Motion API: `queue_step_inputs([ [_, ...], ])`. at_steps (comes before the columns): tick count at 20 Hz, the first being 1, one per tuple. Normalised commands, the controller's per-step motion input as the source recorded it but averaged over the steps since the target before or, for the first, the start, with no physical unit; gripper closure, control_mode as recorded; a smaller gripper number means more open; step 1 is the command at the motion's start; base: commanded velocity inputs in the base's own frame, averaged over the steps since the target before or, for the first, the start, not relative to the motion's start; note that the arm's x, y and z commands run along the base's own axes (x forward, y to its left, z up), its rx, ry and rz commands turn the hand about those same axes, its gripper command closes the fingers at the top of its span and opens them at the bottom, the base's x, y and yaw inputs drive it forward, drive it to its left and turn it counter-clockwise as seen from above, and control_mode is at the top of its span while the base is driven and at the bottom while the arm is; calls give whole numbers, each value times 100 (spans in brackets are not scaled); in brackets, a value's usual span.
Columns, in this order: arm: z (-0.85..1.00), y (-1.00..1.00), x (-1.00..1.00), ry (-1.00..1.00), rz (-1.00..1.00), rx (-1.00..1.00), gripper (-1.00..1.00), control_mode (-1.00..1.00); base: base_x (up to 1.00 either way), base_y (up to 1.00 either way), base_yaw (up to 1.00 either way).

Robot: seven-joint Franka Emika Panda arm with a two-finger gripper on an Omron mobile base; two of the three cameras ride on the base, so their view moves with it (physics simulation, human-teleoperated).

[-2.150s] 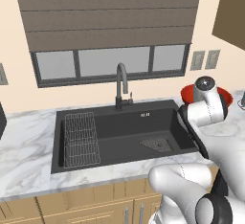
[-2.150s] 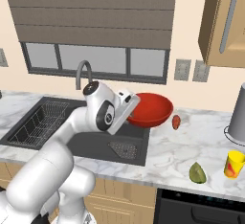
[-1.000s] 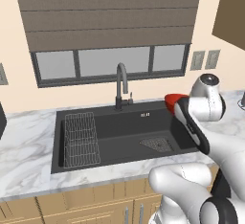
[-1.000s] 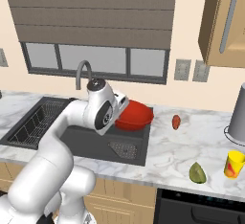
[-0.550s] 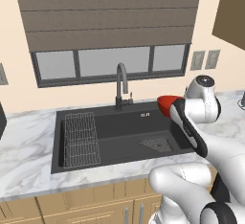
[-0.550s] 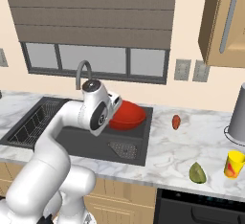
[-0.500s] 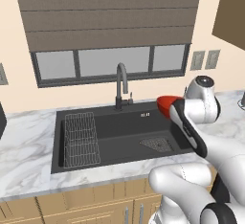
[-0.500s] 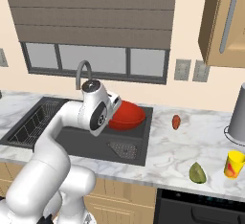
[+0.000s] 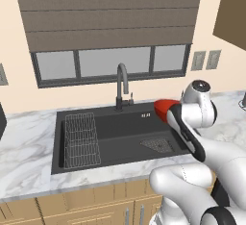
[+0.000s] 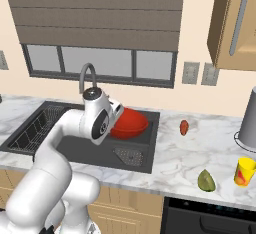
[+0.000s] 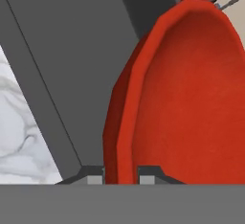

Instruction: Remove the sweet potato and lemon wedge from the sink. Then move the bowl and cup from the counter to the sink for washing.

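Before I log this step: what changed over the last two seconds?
The gripper, shut on the bowl's rim, carried it from the counter edge leftward over the sink. The sweet potato, lemon wedge and cup stayed put on the counter.

Two seconds ago the bowl [image 10: 129, 123] hung over the counter just right of the sink [image 10: 145, 164], near the sweet potato; it has since been carried leftward and now sits above the right end of the basin, over the drain grate side. In the left base view the bowl [image 9: 165, 107] has slid from behind the arm's wrist out to its left, toward the faucet. The gripper [image 11: 120, 175] has travelled with it, fingers pinched on the bowl's rim throughout, and the arm has folded in closer over the sink.
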Motion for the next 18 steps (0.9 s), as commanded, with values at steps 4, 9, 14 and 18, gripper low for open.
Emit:
queue_step_inputs([
  [4,-15,0,4,0,0,0,100,-100,0,0,0],
  [9,-13,5,1,0,0,0,100,-100,0,0,0],
  [14,-9,19,0,0,0,0,100,-100,0,0,0],
  [18,-6,22,1,0,0,0,100,-100,0,0,0],
])
